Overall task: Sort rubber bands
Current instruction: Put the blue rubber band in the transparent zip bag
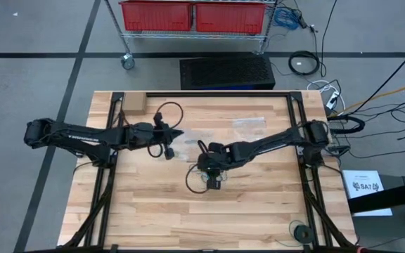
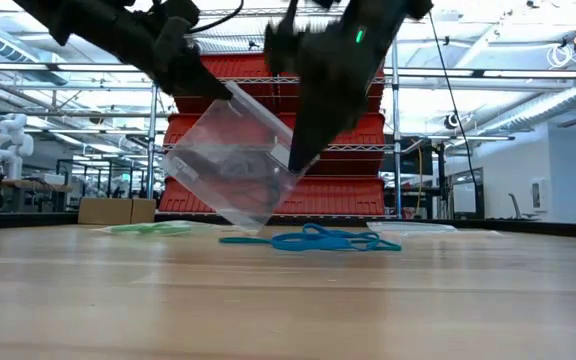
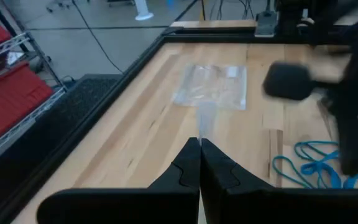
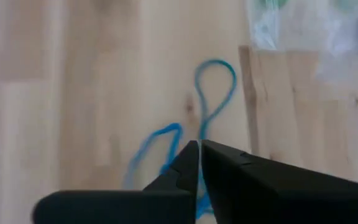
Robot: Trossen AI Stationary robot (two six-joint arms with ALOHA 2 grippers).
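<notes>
While a clear flat plastic bag (image 2: 236, 160) is held aloft above the pale wooden plank tabletop (image 1: 259, 204), the left gripper (image 3: 199, 144) is seen with its fingers (image 3: 185, 171) pressed fully together on the bag's thin upper edge, so that the bag hangs tilted, one lower corner pointing down toward the wood. From the low view the bag is seen raised clear of the tabletop, with dark smudged shapes showing through its film.

Near the middle of the tabletop the right gripper (image 4: 199, 144) is lowered over a tangle of bright blue rubber bands (image 2: 310, 240), which lie flat on the wood just beneath and in front of the hanging bag. Its fingers (image 4: 241, 171) are seen almost closed, only a narrow slit remaining between the tips; a blue loop (image 4: 213, 93) runs up to the tips, but whether it is pinched between them cannot be told. In the high view this gripper (image 1: 214, 177) is found well apart from the table's edges.

A small cluster of green rubber bands (image 2: 153, 228) lies farther back on the tabletop, apart from the blue ones. A second clear plastic bag (image 3: 213, 87) is seen lying flat on the wood beyond the left gripper.
</notes>
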